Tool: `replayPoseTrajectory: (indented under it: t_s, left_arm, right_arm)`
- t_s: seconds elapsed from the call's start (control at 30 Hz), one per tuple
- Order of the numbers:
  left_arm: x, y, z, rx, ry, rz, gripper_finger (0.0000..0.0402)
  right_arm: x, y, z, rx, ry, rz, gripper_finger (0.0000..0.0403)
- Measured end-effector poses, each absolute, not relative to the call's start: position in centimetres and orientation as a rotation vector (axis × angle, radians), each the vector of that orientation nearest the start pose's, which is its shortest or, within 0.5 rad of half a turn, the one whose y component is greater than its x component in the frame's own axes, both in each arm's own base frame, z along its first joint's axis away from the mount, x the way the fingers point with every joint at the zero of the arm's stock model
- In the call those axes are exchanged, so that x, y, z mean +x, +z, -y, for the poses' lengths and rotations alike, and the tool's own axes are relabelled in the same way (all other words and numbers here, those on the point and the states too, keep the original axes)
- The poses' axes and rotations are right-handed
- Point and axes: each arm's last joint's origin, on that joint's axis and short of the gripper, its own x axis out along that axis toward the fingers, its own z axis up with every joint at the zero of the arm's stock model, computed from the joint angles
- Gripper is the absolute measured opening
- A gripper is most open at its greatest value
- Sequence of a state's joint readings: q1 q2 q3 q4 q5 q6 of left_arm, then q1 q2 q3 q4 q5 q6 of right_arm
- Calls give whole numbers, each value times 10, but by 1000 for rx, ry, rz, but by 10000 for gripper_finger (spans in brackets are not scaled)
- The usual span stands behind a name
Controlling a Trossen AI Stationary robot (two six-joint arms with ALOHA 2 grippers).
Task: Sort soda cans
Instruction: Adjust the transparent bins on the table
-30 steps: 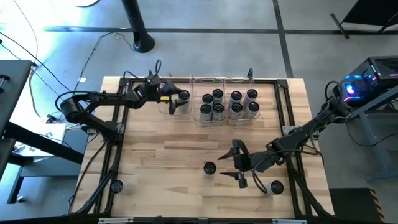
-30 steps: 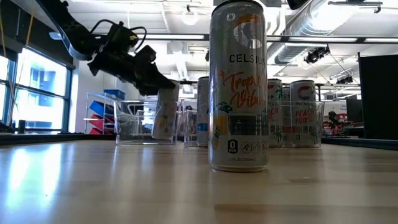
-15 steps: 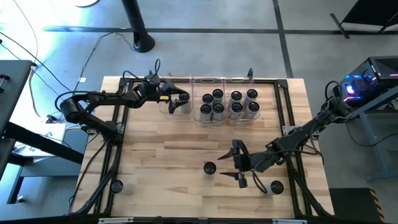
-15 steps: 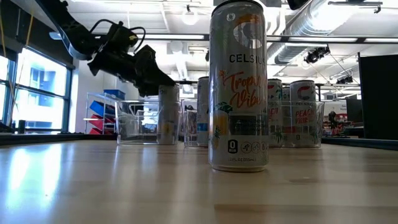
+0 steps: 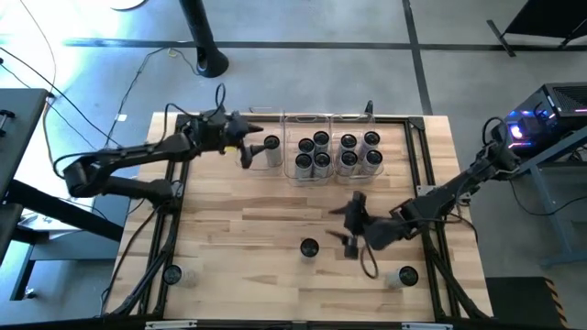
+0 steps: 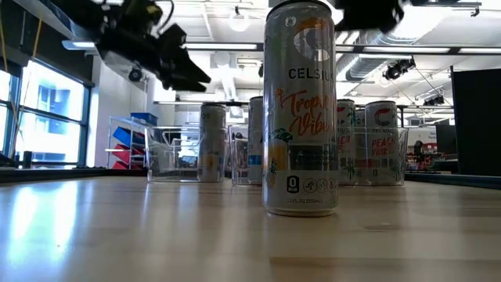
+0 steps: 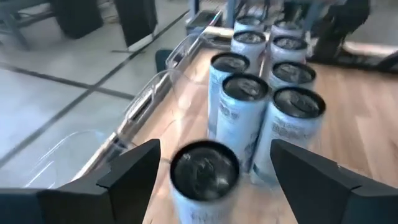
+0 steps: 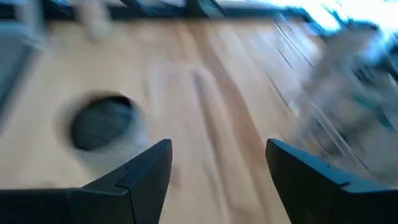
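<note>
A lone soda can (image 5: 309,247) stands upright near the middle of the wooden desk (image 5: 229,229), with the right gripper (image 5: 349,226) just beside it, fingers apart and empty. The can looks rigid but thin-walled and smooth (likely to dent or slip if squeezed hard), so the best hold is probably across the mid-body. Another can (image 5: 408,275) stands near the desk's front right edge, and one (image 5: 171,273) at the front left. At the far side, sorted cans (image 5: 321,152) fill two clear bins (image 5: 330,117). The left gripper (image 5: 246,149) hangs beside a single can (image 5: 272,147) in the leftmost bin, fingers apart, not touching it. Nothing blocks the lone can.
</note>
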State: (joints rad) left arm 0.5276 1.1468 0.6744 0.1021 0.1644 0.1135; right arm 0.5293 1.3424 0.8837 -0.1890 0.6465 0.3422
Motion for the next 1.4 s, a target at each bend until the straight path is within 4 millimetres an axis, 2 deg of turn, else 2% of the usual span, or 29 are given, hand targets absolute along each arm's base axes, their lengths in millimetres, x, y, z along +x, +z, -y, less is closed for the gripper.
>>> replayPoseTrajectory:
  t_s: [0.1,0.2,0.5,0.6,0.7,0.83,1.07,1.23,1.4]
  left_arm:
    - [213,260,-96,10,362,-388,290]
    - [214,262,-72,-22,362,-405,283]
    - [223,243,-6,-108,369,-400,267]
    - [226,238,14,-140,400,-393,263]
    - [229,231,30,-116,434,-390,261]
    - [230,226,43,-81,450,-394,260]
    - [230,223,49,-78,472,-388,259]
    - [230,223,49,-79,473,-386,259]
    - [230,223,49,-78,473,-387,259]
  right_arm:
    - [253,241,-107,9,-285,-599,244]
    - [262,226,-93,10,-349,-640,212]
    - [305,165,-61,-25,-477,-686,44]
    - [320,147,-50,-27,-504,-664,8]
    - [331,131,-38,-12,-539,-645,10]
    - [339,119,-18,10,-590,-642,7]
    - [345,114,7,11,-636,-617,1]
    - [346,116,13,0,-647,-601,0]
    - [347,120,8,-52,-648,-584,0]
